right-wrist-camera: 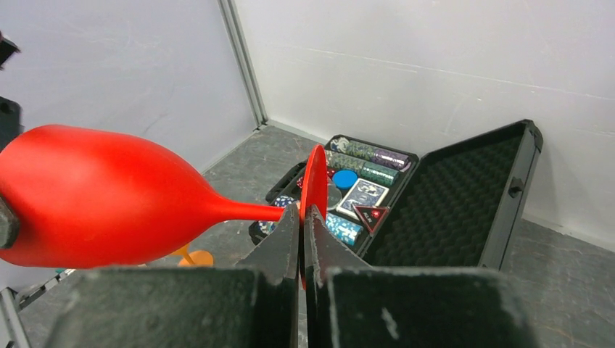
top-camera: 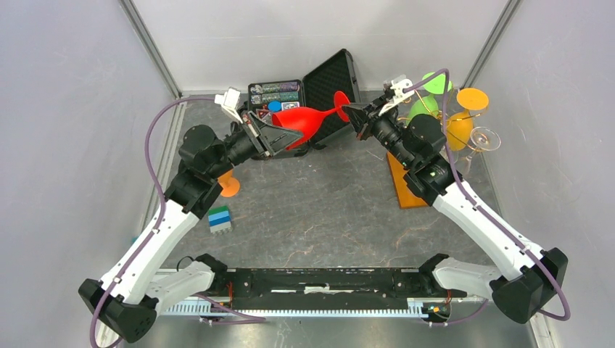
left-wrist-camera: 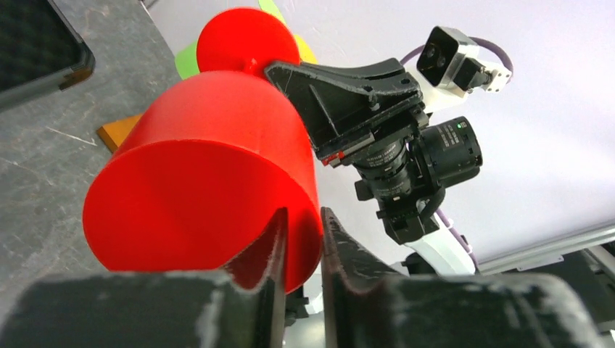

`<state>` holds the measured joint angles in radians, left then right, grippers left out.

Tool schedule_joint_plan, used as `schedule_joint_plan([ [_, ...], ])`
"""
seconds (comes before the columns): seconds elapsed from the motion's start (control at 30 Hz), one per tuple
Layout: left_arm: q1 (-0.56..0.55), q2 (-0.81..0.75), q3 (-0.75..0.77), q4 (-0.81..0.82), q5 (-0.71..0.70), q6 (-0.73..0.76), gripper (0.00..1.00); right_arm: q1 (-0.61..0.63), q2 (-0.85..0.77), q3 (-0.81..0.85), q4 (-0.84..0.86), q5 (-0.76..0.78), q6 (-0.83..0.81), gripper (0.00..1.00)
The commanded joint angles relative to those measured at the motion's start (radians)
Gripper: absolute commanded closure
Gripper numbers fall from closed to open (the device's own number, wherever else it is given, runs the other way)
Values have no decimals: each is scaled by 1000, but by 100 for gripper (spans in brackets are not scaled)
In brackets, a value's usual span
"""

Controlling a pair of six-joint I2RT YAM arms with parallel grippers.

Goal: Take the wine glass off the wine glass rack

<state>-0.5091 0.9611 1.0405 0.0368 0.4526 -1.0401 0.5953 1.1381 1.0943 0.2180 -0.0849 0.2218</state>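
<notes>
Close behind held red wine glass (top-camera: pixel 301 122): open chip case (top-camera: pixel 330 80).

Held item: we list one red wine glass (right-wrist-camera: pixel 94 199), lying sideways, bowl to the left, stem running right to its round foot. The right gripper (right-wrist-camera: pixel 302 217) pinches that foot edge-on. Behind it we note an open black foam-lined case (right-wrist-camera: pixel 464 203) with poker chips (right-wrist-camera: pixel 345 178) and cards, on a grey table (right-wrist-camera: pixel 566 290).

Both arms reach forward, wrists turned inward toward each other. Right gripper (right-wrist-camera: pixel 302 212): jaws clamped on the foot of the wine glass (right-wrist-camera: pixel 94 196). Left gripper (left-wrist-camera: pixel 303 216): jaws narrowly apart, bowl rim between them; contact indeterminate.
</notes>
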Motion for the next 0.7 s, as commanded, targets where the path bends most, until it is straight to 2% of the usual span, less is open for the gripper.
schedule_joint_plan([
  [0.0,-16,27,92,-29,-33,165,86,3,9,29,-24,44,-29,100],
  [0.1,-16,67,171,-177,-33,290,98,2,41,71,-99,67,-32,100],
  [0.4,-16,92,191,-228,-38,382,98,3,63,94,-135,50,-7,99],
  [0.5,-16,88,204,-266,-63,417,98,3,61,104,-146,46,-8,89],
  [0.67,-16,83,241,-358,-102,477,98,2,55,112,-151,15,-11,58],
])
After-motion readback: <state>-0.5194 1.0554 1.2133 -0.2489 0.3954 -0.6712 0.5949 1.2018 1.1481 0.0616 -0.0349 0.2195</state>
